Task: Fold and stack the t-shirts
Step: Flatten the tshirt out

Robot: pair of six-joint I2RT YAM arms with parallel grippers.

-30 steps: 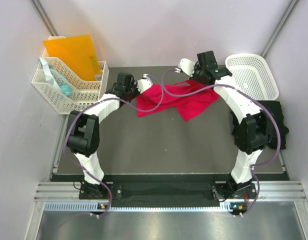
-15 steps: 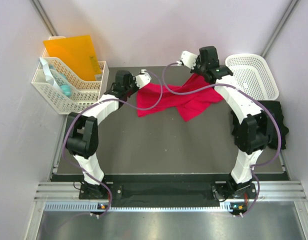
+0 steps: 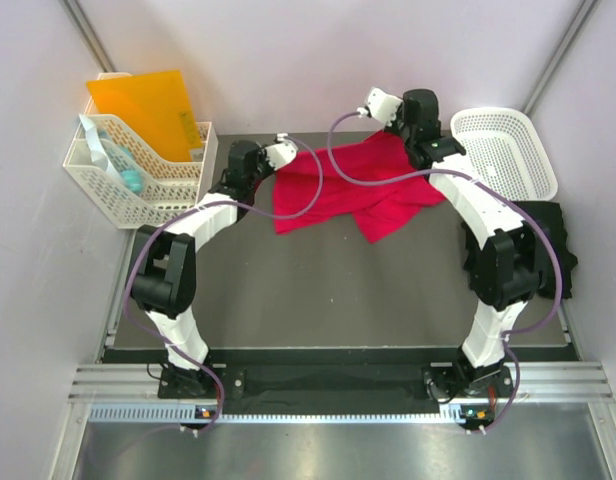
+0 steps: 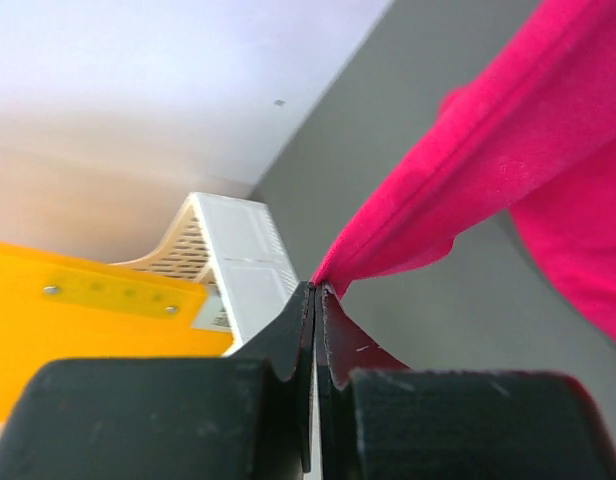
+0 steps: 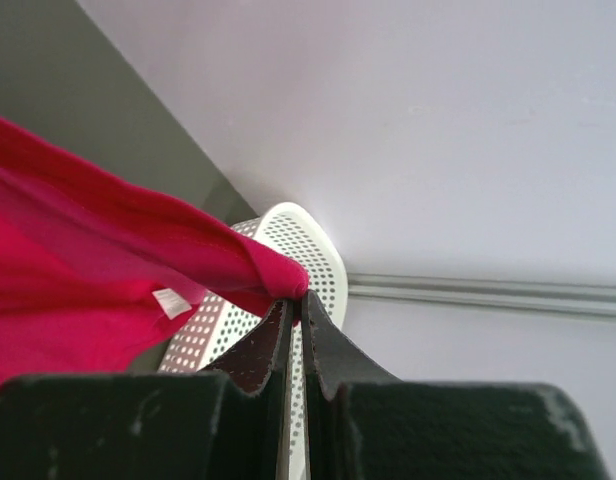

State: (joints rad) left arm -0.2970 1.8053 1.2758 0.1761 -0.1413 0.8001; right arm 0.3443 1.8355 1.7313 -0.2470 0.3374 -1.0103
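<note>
Pinkish-red t-shirt (image 3: pixel 353 195) is stretched between your two claws and sags onto the table (image 3: pixel 318 290) beneath them. Your left claw (image 3: pixel 285 150), arm reaching far forward, is clamped on one hem; your right claw (image 3: pixel 376 102), raised higher, pinches another edge. Black t-shirt (image 3: pixel 556 235) lies back by the right elbow. White basket (image 3: pixel 503 150) sits right of the right claw. Left of the left claw, a rack (image 3: pixel 118 190) holds an orange folder (image 3: pixel 148 105).

No readable text is showing anywhere. The white neck label (image 5: pixel 171 302) on the red t-shirt (image 5: pixel 78 265), just left of the right gripper (image 5: pixel 296 297), is showing no legible print.
</note>
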